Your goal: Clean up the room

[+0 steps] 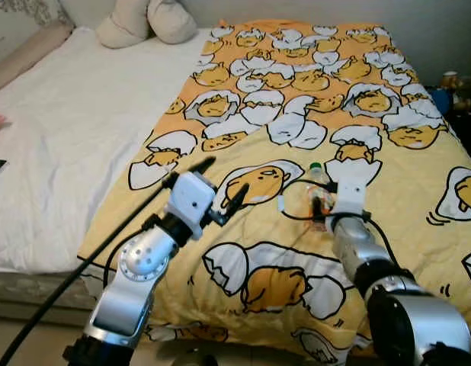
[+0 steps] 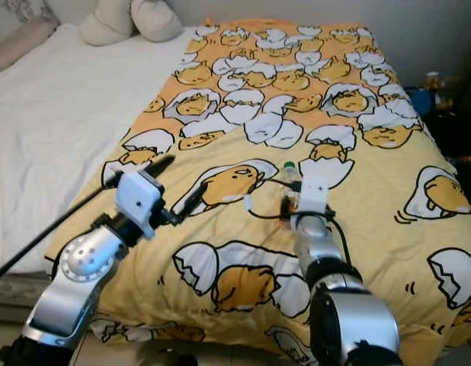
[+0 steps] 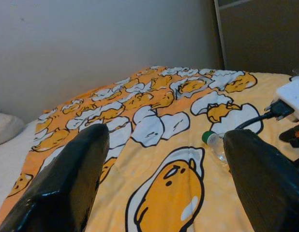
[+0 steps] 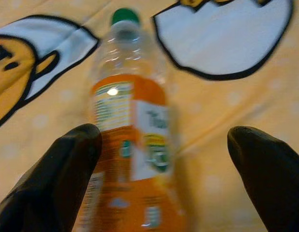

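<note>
On the bed's yellow egg-print blanket lies a clear plastic bottle with orange label and green cap, likely light, slippery, crushable. The spread right hand straddles it; grip the labelled middle. The left hand hovers spread nearby.

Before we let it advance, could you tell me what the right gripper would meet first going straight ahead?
Probably the clear plastic bottle with an orange label and green cap, lying on the yellow blanket between the right gripper's open fingers.
</note>
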Controlling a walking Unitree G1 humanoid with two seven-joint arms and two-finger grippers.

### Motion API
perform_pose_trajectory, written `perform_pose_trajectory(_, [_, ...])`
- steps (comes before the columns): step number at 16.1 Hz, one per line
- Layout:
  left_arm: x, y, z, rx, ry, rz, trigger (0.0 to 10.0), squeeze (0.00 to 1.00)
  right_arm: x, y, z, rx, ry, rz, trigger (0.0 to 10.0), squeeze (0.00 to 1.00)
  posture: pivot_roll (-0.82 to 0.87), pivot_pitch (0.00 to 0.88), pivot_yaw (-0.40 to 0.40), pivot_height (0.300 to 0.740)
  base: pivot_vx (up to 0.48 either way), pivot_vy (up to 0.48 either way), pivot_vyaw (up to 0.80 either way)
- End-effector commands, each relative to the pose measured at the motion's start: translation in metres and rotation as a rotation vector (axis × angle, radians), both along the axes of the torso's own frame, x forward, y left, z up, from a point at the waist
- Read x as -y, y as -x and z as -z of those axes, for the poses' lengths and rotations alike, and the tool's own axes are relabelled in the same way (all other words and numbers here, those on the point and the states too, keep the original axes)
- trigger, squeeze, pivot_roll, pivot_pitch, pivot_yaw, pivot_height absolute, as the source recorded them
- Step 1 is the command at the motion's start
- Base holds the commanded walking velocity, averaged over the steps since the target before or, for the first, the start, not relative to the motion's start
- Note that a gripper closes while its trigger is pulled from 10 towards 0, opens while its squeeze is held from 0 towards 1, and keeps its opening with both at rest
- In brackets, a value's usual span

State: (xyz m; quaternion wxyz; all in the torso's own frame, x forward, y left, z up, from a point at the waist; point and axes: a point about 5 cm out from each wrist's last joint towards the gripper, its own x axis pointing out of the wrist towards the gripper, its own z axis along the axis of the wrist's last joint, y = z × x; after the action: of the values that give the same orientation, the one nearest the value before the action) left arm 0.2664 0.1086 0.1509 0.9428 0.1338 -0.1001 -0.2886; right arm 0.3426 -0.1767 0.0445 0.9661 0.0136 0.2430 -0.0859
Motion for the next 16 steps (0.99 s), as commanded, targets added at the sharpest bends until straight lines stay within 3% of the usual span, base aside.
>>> perform_pose_trajectory(1, [-0.005,-0.001,-0.001,-0.007,-0.001,-0.021,10.0,0.0,-0.005,0.003,0.006,-0.044,-0.023,-0.014,10.0,0.0,0.02,0.075,0.088,0.736,0.0,0.0,0.0])
perform_pose_trajectory(2, [-0.005,-0.001,-0.001,-0.012,-0.004,-0.02,10.0,0.0,-0.011,0.004,0.009,-0.077,-0.063,-0.043,10.0,0.0,0.02,0.074,0.087,0.736,0.0,0.0,0.0])
perform_pose_trajectory(3, [-0.003,0.0,-0.001,-0.021,-0.007,-0.017,10.0,0.0,-0.015,0.007,0.014,-0.115,-0.093,-0.068,0.0,0.0,0.02,0.074,0.081,0.736,0.0,0.0,0.0])
perform_pose_trajectory(9, [-0.004,0.0,0.0,-0.042,-0.007,-0.041,10.0,0.0,-0.022,0.011,0.019,-0.171,-0.155,-0.092,0.0,0.0,0.04,0.072,0.062,0.736,0.0,0.0,0.0])
perform_pose_trajectory(14, [0.001,-0.007,0.011,-0.072,-0.049,-0.043,10.0,0.0,-0.02,-0.003,0.0,-0.048,-0.048,-0.136,0.0,0.0,0.01,0.035,0.049,0.736,0.0,0.0,0.0])
perform_pose_trajectory(16, [-0.002,-0.017,0.022,-0.147,0.023,-0.107,10.0,0.0,-0.012,-0.012,-0.015,0.063,0.016,-0.112,0.0,0.0,-0.02,0.004,0.048,0.736,0.0,0.0,0.0])
